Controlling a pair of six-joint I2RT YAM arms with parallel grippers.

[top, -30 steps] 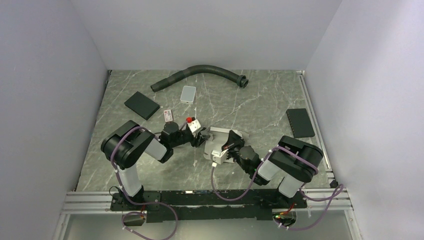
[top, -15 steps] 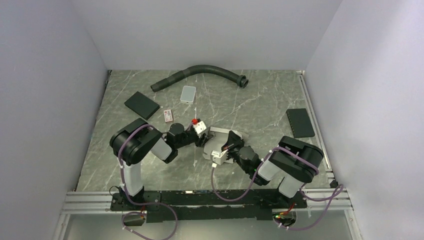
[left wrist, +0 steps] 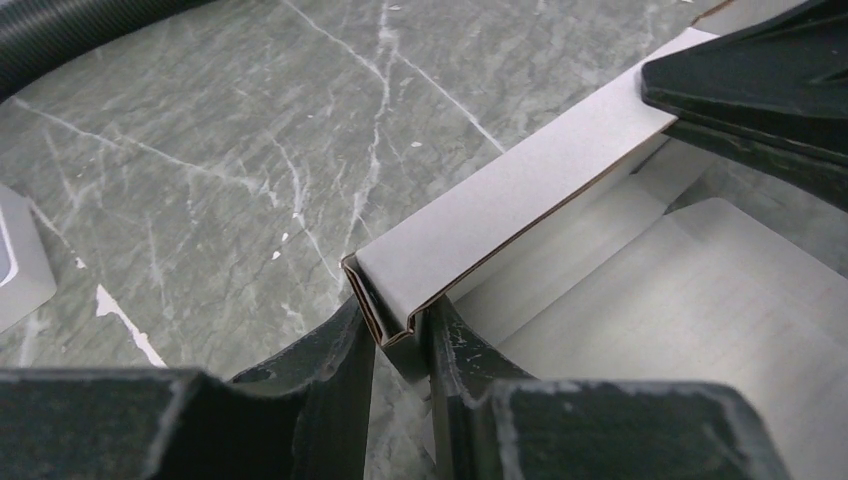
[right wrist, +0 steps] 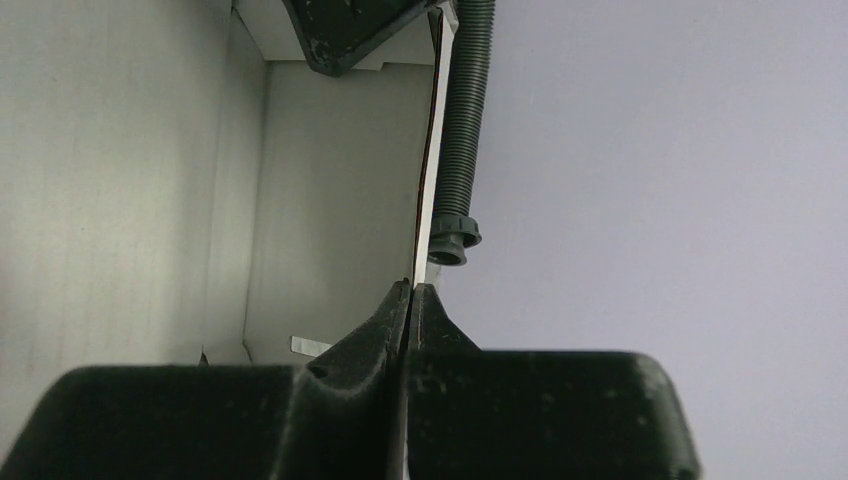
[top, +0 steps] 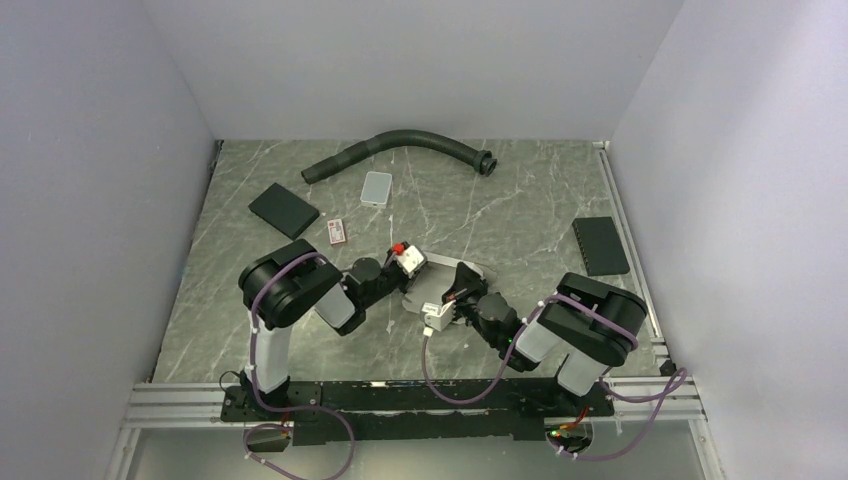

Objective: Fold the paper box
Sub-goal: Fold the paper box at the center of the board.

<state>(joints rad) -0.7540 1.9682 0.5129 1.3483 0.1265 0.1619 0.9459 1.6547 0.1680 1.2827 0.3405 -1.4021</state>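
Note:
The paper box [top: 440,272] is a white, partly folded carton lying on the table between my two arms. In the left wrist view one long side wall [left wrist: 520,190] stands up, folded double, beside the flat floor panel [left wrist: 700,320]. My left gripper [left wrist: 398,318] is closed on the near end of that wall, one finger on each face. My right gripper [right wrist: 408,290] is shut on the thin edge of a standing wall [right wrist: 432,150] at the far end, and its black fingers [left wrist: 760,80] show in the left wrist view. From above, the left gripper [top: 416,282] and right gripper [top: 455,297] are apart over the box.
A black corrugated hose [top: 400,145] curves along the back. A light grey tile [top: 377,187], a black pad [top: 283,210] and a small card [top: 337,231] lie at the back left. Another black pad [top: 600,245] lies at the right beside the side rail.
My left arm has moved slightly right at the box and its jaws have narrowed onto the end of the folded wall. The right arm has held still, shut on its wall.

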